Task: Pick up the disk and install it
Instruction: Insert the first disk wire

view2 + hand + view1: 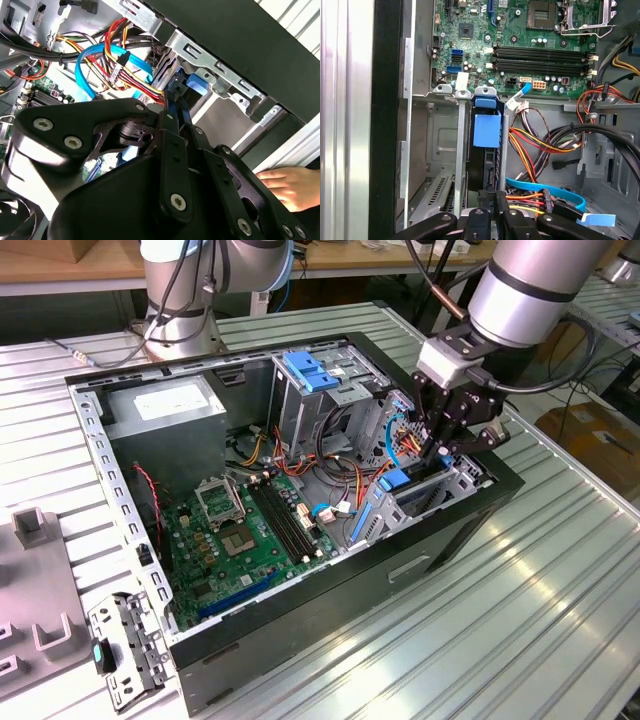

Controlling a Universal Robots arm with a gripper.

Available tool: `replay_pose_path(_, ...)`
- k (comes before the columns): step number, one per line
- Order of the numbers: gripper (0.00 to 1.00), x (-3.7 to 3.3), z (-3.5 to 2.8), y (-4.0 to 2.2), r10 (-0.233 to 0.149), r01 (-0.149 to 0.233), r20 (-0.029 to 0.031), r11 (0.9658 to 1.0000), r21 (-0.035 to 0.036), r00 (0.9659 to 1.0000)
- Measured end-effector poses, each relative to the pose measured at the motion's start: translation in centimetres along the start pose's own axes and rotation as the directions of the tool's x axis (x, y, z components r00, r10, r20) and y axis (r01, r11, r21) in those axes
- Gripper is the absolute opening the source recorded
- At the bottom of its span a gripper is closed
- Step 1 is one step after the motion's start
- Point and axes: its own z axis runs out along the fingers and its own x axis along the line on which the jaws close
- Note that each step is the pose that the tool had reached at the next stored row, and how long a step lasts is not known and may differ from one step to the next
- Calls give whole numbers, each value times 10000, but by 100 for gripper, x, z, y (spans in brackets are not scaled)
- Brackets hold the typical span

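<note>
Gripper first: it hangs from the big grey arm over the corner of the open computer case nearest the exterior view's right, its black fingers reaching down into the drive bay there. In the first wrist view the fingers sit drawn close together over the top edge of the disk, and I judge them clamped on it, though the contact itself is hard to make out. The disk stands on edge in the bay, between the bare-metal walls, its blue plastic rail facing up toward the motherboard; it looks mostly lowered into the slot, so the installing seems well along. Going down in size: the case rests on the ribbed metal worktop, the grey power-supply box fills the far corner, the tall cage with its blue latch stands mid-case, and a tangle of red, yellow and blue cables crowds just beside the bay. A person's hand rests outside the case wall in the second wrist view. To my eye the disk is dense, rigid and shock-sensitive, its metal faces slick; the long rail edges are the sensible hold.
</note>
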Motion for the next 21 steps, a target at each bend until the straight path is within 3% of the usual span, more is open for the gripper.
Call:
replay_pose_path(9, 16, -1, 26, 0, 0, 0, 10, 10000, -13, 10000)
replay_pose_path(11, 17, -1, -20, -2, 0, 0, 18, 10000, -13, 10000)
replay_pose_path(12, 24, -1, -54, -3, 0, 0, 10, 10000, -13, 10000)
replay_pose_path(14, 24, -1, -148, -6, 0, 0, 9, 10000, -13, 10000)
replay_pose_path(16, 22, -1, -149, -7, 0, 0, 12, 10000, -13, 10000)
replay_pose_path(19, 11, -1, -153, -7, 0, 0, 10, 10000, -13, 10000)
replay_pose_path(21, 11, -1, -156, -7, 0, 0, 10, 10000, -13, 10000)
